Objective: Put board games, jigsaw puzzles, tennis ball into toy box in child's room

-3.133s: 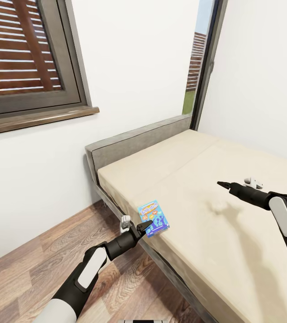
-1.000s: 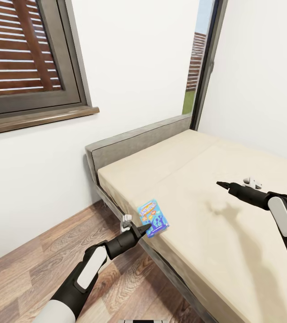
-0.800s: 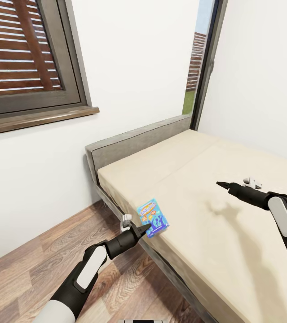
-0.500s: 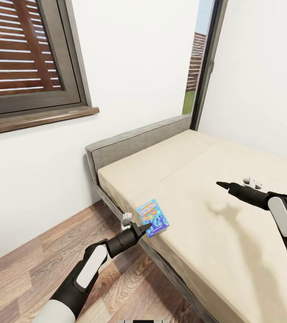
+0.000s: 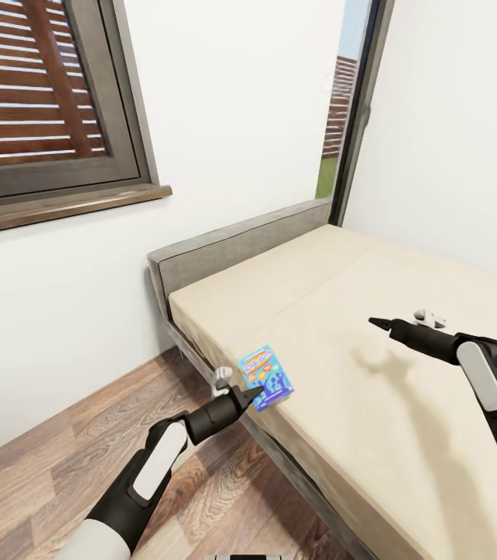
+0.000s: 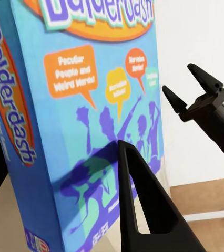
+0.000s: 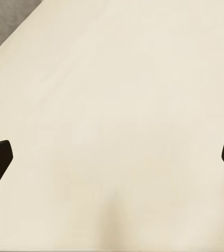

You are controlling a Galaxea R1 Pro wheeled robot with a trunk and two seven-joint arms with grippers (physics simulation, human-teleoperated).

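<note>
Head view: left jaws (image 5: 253, 386) pinch blue board game (image 5: 266, 378); right jaws (image 5: 374, 321) spread.

Bare mattress (image 5: 404, 435) open across bed, blue board game (image 5: 265, 378) upright at near edge, grey headboard (image 5: 232, 249) and white wall (image 5: 232, 117) closing far side, wood floor (image 5: 61, 459) free beside bed frame, right gripper (image 5: 378, 323) hovering over open mattress

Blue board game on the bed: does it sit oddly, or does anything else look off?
Yes. The blue board game stands tilted on its edge at the mattress corner near the floor, not lying flat; the left gripper brackets it.
</note>
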